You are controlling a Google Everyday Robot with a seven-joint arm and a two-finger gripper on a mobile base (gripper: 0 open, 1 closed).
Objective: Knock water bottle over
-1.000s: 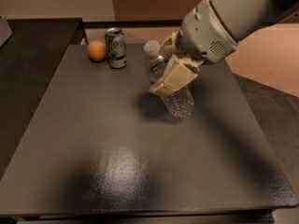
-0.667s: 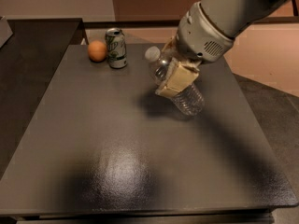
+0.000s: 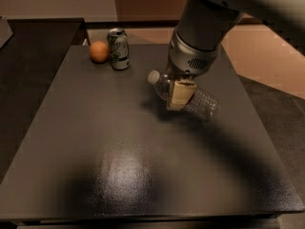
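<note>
The water bottle [image 3: 202, 103] now hangs tipped far over toward the counter's [image 3: 119, 171] far right edge; gripper [image 3: 180, 94] holds it above the table; lower it gently before letting go

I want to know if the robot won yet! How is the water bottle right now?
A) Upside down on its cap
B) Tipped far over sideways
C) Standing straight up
B: the water bottle is tipped far over above the table. Its white cap points left toward the soda can, and the tool is at its middle.
</note>
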